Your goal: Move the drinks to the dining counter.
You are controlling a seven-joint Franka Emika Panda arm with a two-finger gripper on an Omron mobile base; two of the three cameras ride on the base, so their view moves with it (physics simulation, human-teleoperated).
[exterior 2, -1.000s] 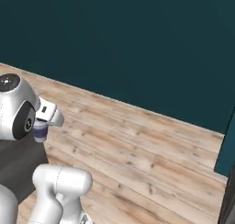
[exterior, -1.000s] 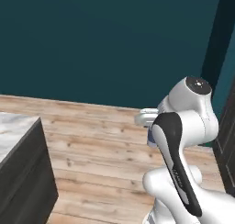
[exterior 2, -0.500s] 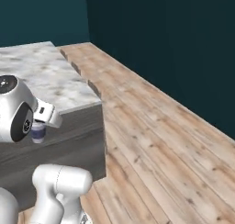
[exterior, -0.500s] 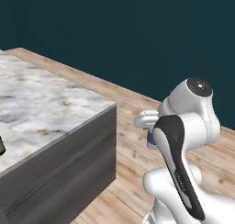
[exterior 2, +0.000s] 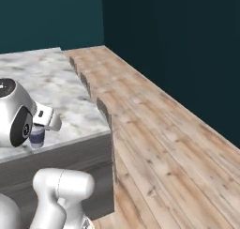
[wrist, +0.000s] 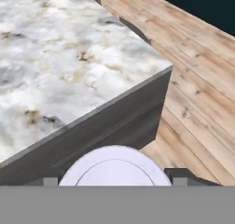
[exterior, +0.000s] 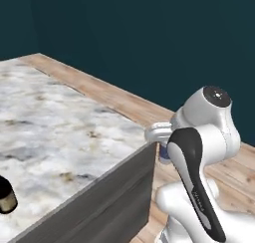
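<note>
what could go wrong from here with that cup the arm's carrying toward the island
1. The cup sits in the end effector higher than the island's top, not yet over it; lowering it before driving closer could knock it against the corner.
2. A dark bottle already stands near the top's edge; a wide swing while setting the cup down could tip it.

You're in a home kitchen or dining room: a large marble-topped island (exterior: 60, 132) with dark grey sides stands on wood plank flooring (exterior 2: 164, 143), backed by dark teal walls (exterior: 149, 33).
</note>
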